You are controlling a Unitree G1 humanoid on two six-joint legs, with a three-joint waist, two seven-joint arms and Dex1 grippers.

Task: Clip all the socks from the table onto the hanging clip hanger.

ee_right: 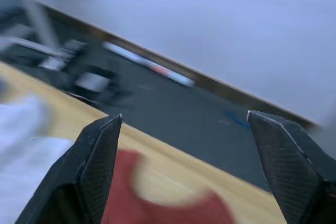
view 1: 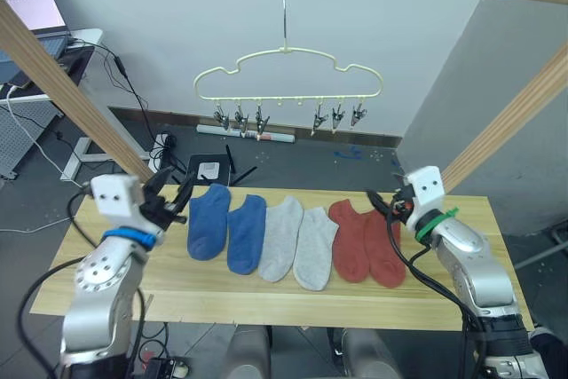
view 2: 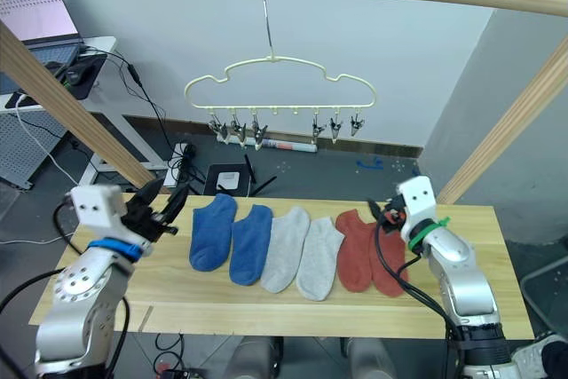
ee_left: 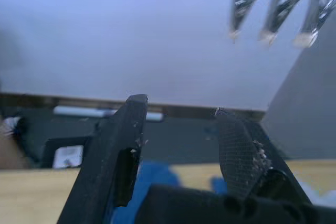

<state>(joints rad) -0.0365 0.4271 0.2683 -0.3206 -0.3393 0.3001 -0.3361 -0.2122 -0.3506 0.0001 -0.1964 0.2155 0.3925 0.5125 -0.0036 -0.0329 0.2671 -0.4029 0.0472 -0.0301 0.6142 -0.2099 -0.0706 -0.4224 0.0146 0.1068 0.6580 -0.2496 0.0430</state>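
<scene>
1. The table [view 1: 444,295] carried six socks [view 1: 297,239] in one row, long axes running toward the far edge.
2. The clip hanger [view 1: 288,73] hung above and behind them, its clips empty.
3. The left gripper [view 1: 174,199], fingers apart, was just beside the blue end sock [view 1: 209,221].
4. The right gripper [view 1: 386,206], fingers wide apart, hovered near the red end sock [view 1: 383,250]; its tips were hard to make out.

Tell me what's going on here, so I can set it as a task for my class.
A humanoid robot stands at a wooden table with six socks in a row: two blue socks, two grey socks and two red socks. Above hangs a clip hanger, its clips bare. The left gripper and right gripper hover open at either end of the row, holding nothing. No sock is clipped yet.
</scene>
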